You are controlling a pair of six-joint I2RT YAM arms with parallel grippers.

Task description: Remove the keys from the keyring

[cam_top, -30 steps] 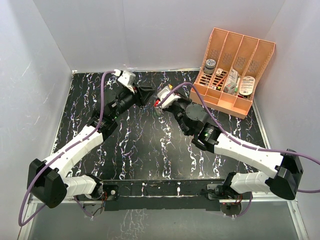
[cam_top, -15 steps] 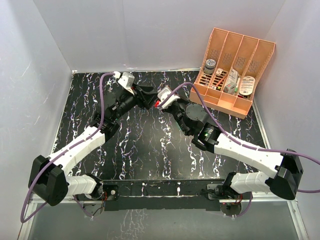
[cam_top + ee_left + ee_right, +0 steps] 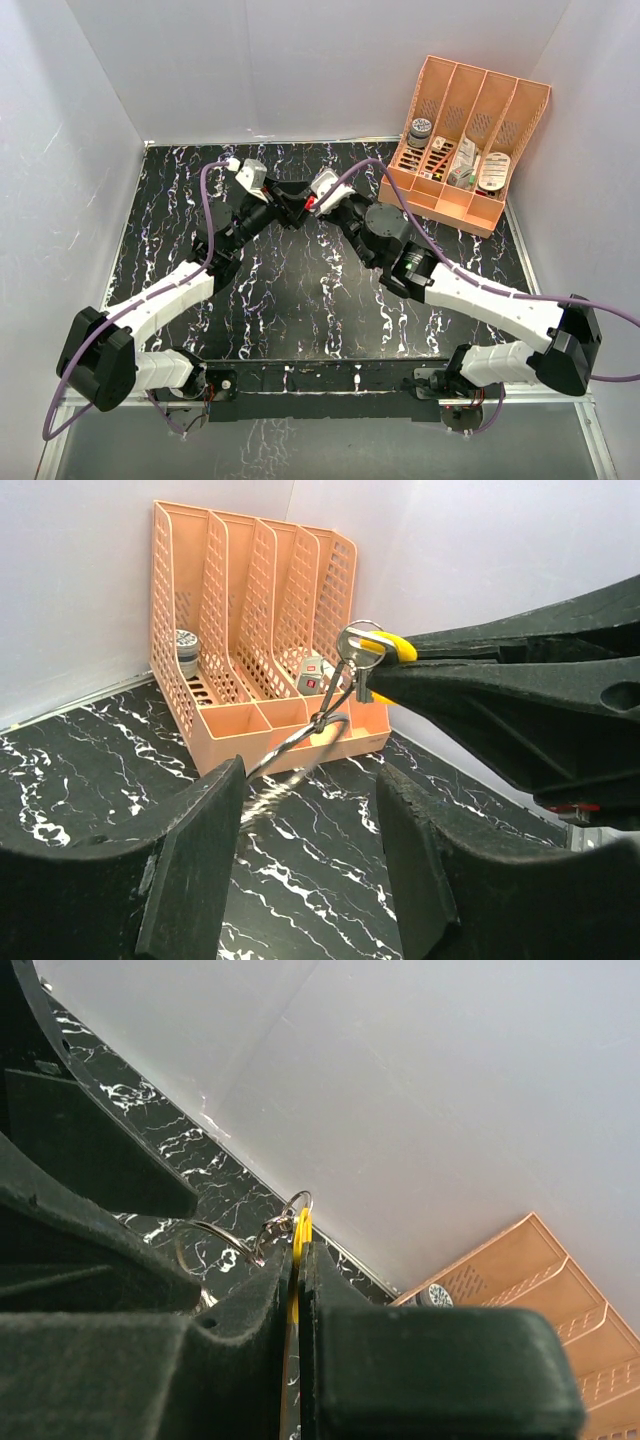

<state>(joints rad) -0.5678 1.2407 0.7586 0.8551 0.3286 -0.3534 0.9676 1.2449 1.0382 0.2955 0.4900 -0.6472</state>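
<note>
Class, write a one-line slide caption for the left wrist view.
Open left gripper faces the right gripper pinching the yellow key, keyring dangling below, orange organiser behind.

The floor is a black table top [image 3: 300,300] with thin white lines like marble. Plain white walls [image 3: 300,60] stand at the left, top and right. An orange rack [image 3: 447,204] sits at the upper right. The light is soft and even.

Rack [image 3: 465,205] sits in the table's [image 3: 300,300] far right corner. Left of it, grippers meet nose to nose: left gripper [image 3: 310,780] facing right gripper [image 3: 318,200], key [image 3: 385,647] between its jaws, ring [image 3: 285,745] dangling below, just ahead of the left fingers.
</note>
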